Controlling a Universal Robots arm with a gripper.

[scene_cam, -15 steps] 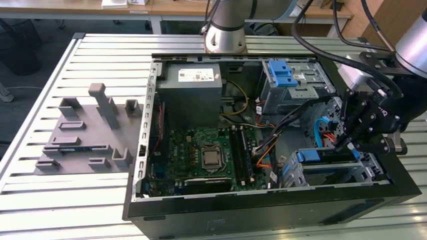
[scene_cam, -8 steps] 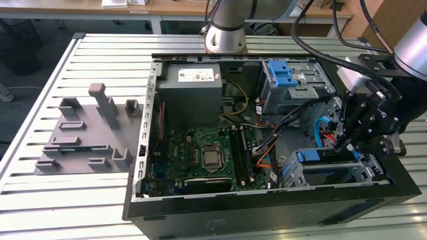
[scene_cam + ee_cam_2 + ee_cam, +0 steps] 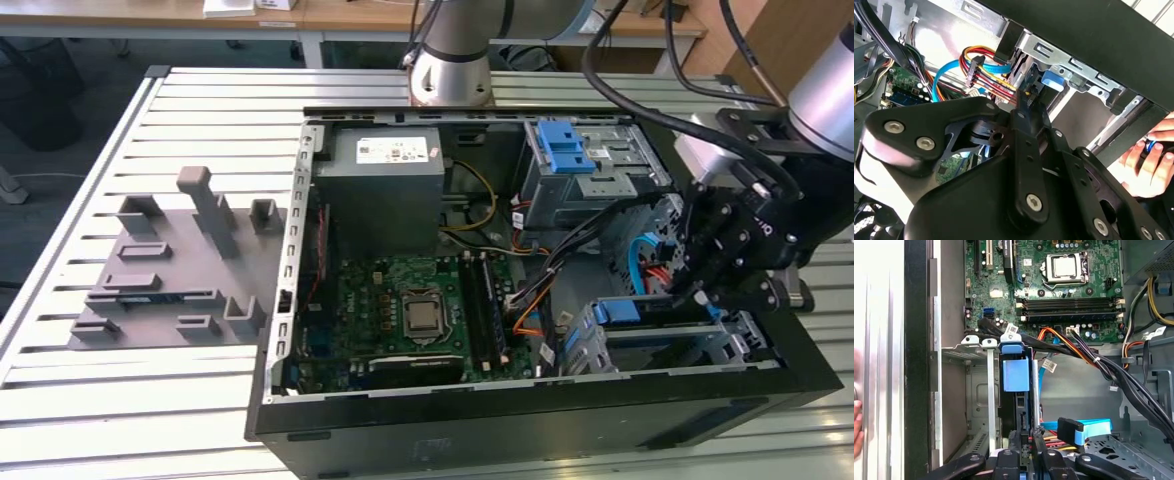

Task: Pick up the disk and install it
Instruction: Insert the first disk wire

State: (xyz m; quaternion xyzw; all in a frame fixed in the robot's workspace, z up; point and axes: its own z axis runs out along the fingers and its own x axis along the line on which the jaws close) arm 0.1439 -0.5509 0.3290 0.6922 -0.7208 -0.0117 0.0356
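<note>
The disk (image 3: 1015, 407) stands on edge inside the small metal drive cage (image 3: 970, 346) at the front corner of the open computer case. It shows as a dark slab with a blue plastic rail on top. In the exterior view its blue rail (image 3: 617, 312) shows in the cage at the lower right. My gripper (image 3: 1025, 446) sits at the disk's near end, with its black fingers (image 3: 1013, 452) close together. In the second wrist view the gripper (image 3: 1026, 102) narrows to a tip by the red and yellow cables. From the exterior view the gripper (image 3: 697, 292) hangs low over the case's right side.
Black, orange and blue cables (image 3: 1089, 357) run across beside the cage. The motherboard (image 3: 414, 310), the grey power-supply box (image 3: 387, 185) and an upper cage with blue latches (image 3: 567, 150) fill the case. A person's hand (image 3: 1149, 160) shows beyond the case's outer wall. A grey fixture (image 3: 174, 260) lies on the exterior view's left.
</note>
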